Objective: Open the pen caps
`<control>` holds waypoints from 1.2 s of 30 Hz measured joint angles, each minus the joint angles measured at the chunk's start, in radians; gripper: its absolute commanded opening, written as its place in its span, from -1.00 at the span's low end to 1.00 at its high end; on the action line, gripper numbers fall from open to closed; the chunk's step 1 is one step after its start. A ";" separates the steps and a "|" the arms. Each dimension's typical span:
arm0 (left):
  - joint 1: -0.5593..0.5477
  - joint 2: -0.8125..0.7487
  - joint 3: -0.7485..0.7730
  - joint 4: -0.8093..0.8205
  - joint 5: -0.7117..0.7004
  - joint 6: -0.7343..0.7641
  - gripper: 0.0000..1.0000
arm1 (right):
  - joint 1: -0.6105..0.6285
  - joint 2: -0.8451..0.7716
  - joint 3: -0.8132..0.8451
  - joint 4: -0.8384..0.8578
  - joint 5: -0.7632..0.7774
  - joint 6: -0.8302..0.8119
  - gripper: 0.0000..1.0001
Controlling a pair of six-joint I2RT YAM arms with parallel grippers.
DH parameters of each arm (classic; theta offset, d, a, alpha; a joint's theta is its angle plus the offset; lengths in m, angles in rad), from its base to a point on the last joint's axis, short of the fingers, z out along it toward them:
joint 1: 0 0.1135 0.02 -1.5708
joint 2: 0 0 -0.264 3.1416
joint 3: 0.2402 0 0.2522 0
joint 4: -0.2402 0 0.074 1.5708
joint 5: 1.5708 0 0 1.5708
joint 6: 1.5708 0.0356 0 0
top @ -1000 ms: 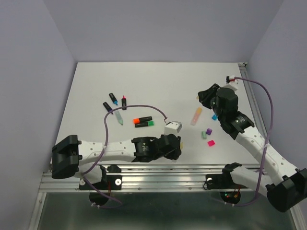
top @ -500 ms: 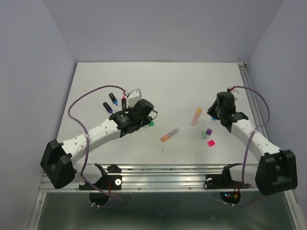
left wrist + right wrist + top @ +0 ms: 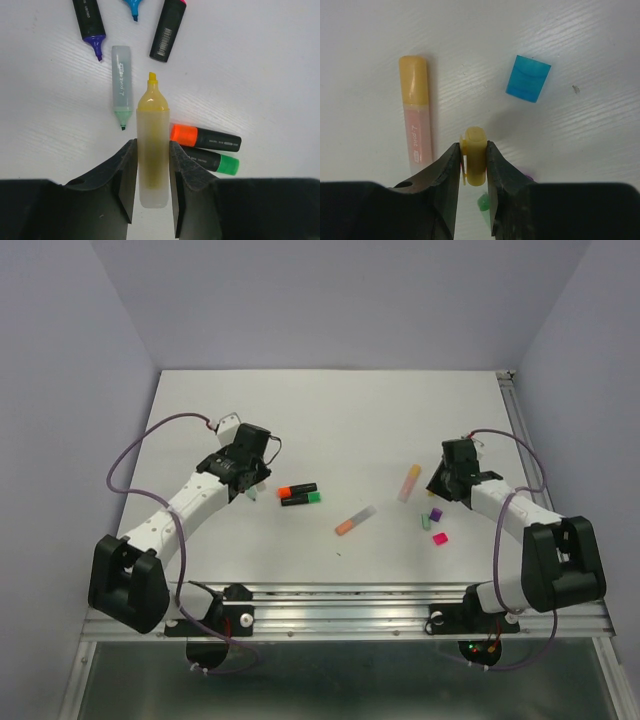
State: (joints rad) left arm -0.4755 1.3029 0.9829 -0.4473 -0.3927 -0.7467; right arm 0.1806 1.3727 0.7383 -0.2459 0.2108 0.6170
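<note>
Lettering "Lpoint" on peach pen (image 3: 415, 112)

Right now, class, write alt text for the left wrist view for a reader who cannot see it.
The left claw grips an uncapped yellow highlighter against a white table. Right of it lie an orange-capped pen and a green-capped pen.

Left gripper (image 3: 152, 147) clamped an uncapped translucent yellow highlighter (image 3: 152, 112), its tip pointing away.
On the white tabletop (image 3: 270, 70), a pale-green translucent pen (image 3: 121, 82) lay just left; to the right lay two black highlighters (image 3: 216, 143), one with an orange cap (image 3: 182, 135), one with a green cap (image 3: 229, 165). Beyond lay a purple-tipped black pen (image 3: 89, 20), a black barrel (image 3: 167, 30) and, seemingly, a blue pen tip (image 3: 133, 6).
</note>
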 measured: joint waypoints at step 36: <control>0.233 0.138 -0.059 0.067 0.027 0.036 -0.62 | -0.005 -0.237 -0.076 0.097 -0.076 -0.029 1.00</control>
State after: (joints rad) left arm -0.2420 1.4410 0.9241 -0.3805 -0.3660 -0.7109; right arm 0.1757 1.1358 0.6624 -0.1493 0.1352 0.5877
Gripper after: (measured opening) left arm 0.381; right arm 0.998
